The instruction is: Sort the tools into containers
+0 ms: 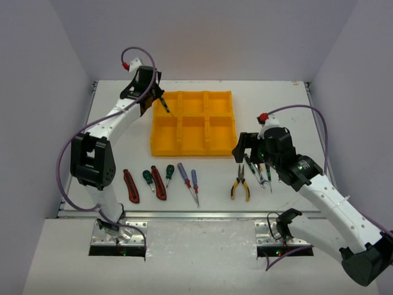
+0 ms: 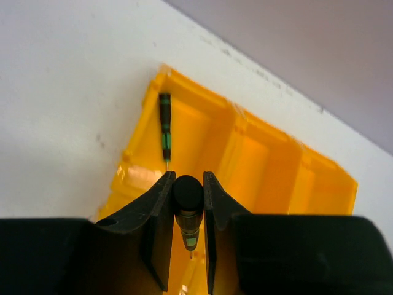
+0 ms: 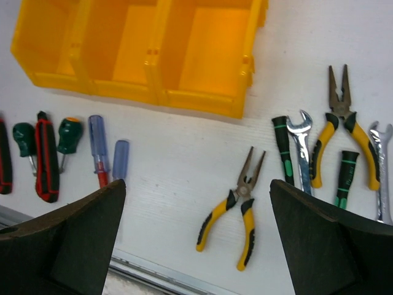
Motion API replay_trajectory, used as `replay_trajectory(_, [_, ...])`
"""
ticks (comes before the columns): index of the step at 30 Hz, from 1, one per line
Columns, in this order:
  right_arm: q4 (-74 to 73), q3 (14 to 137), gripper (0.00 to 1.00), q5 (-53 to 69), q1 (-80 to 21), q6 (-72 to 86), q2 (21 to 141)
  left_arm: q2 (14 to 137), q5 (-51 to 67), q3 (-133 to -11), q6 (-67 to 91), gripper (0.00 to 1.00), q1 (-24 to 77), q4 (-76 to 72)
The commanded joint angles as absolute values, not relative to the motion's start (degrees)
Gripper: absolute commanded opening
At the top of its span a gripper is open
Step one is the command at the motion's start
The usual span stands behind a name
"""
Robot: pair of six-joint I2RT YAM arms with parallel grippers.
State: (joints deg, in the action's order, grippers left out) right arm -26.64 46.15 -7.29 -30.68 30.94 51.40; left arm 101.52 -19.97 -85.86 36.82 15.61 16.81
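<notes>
My left gripper point(image 1: 161, 102) point(image 2: 187, 179) is shut on a slim dark green driver point(image 2: 189, 226) and holds it tip-down over the far-left compartment of the yellow tray point(image 1: 179, 151) point(image 2: 264, 161). Another slim green driver point(image 2: 164, 126) lies in that compartment. My right gripper point(image 1: 247, 151) point(image 3: 196, 184) is open and empty above yellow-handled pliers point(image 3: 236, 206) point(image 1: 240, 185), right of the tray point(image 3: 141, 91). Beside them lie more pliers point(image 3: 341, 129), two wrenches point(image 3: 301, 147), and two slim green drivers point(image 3: 282, 150). Utility knives point(image 1: 130, 185), green screwdrivers point(image 1: 148, 178) and purple screwdrivers point(image 1: 184, 175) lie in front of the tray.
A metal rail point(image 1: 202, 215) runs along the table's near edge, just below the row of tools. White walls close in the table on the left, right and back. The five other tray compartments show nothing inside.
</notes>
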Motion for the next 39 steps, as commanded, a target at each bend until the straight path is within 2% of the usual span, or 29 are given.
replay_trajectory(1, [-30.75,46.06,0.99,-13.42,-30.22,28.58,50.08,104.66,-23.57,-97.19,33.27,0.0,12.48,18.54])
replay_trajectory(10, [-30.67,44.12,0.99,-11.56,-29.16,28.64,55.43,119.92,-22.02,-113.88,30.16,0.0,10.11,22.89])
replay_trajectory(19, [-30.76,44.12,0.99,-10.37,-27.91,27.86,57.52,126.34,-18.19,-115.27,31.07,0.0,12.25,21.0])
replay_trajectory(24, [-32.02,44.04,0.99,-11.13,-27.04,27.78,57.82,127.02,-16.83,-115.31,31.35,0.24,13.94,21.92])
replay_trajectory(26, [-32.77,44.06,0.99,-10.85,-25.83,27.32,58.46,125.16,-15.71,-115.2,31.46,0.42,14.58,22.38])
replay_trajectory(29, [-33.53,44.2,0.99,-9.66,-23.87,25.81,60.24,121.34,-15.89,-115.06,31.3,0.65,15.74,23.72])
replay_trajectory(34, [-33.8,44.57,0.98,-8.9,-22.28,24.29,64.2,109.65,-16.55,-111.24,32.35,0.84,16.31,26.05])
replay_trajectory(39, [-34.25,45.15,0.68,-11.15,-22.03,22.68,71.89,88.32,-16.15,-94.66,31.94,0.98,18.19,22.92])
